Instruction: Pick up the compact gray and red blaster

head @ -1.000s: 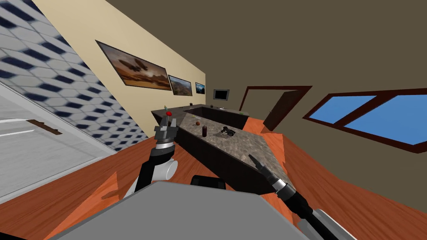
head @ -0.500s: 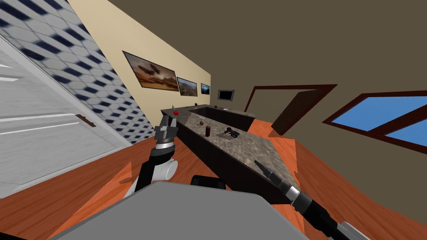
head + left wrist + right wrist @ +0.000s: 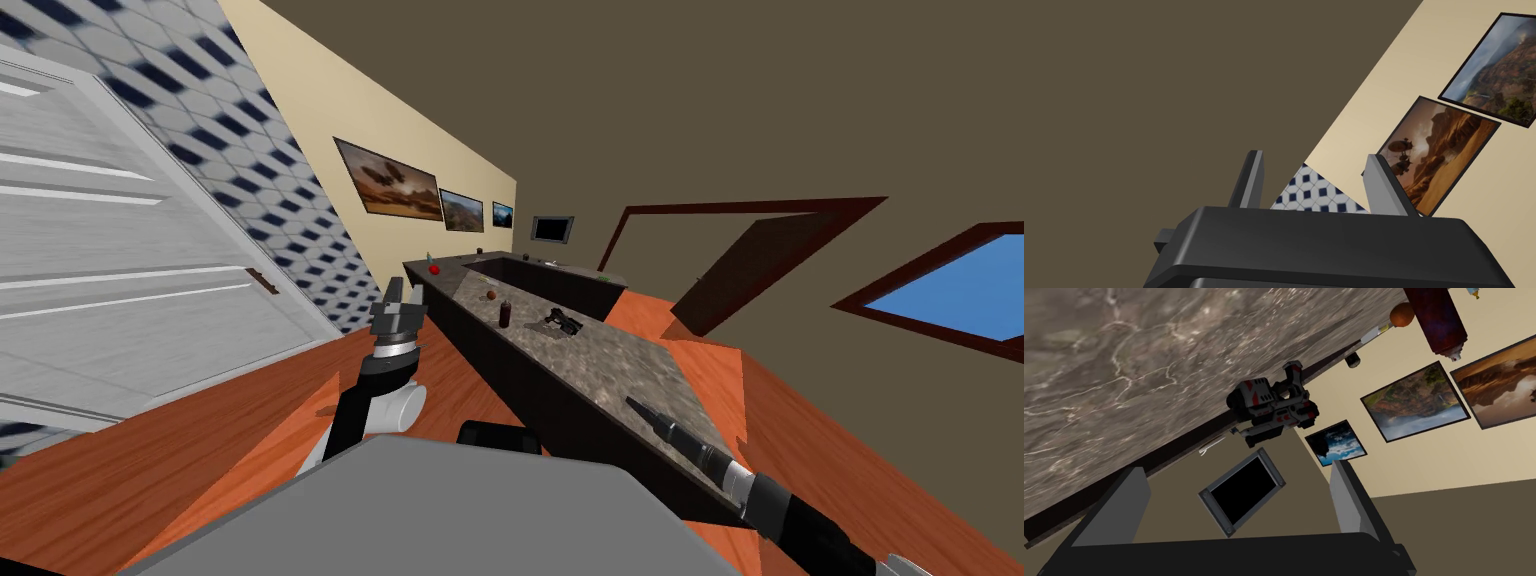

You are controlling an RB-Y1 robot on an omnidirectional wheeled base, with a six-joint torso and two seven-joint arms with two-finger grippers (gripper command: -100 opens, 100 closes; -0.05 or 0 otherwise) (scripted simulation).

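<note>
Marbled counter [image 3: 620, 365] holds the blaster [image 3: 1272, 408]; right arm [image 3: 790, 512] stretches toward it (both arms' jaws open).

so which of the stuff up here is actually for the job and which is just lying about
For the job: gray and red blaster lying on the mottled countertop; right end effector, open, pointed at it.
Just lying about: dark bottle, orange ball, small red object; left end effector, open, raised beside the counter.
</note>
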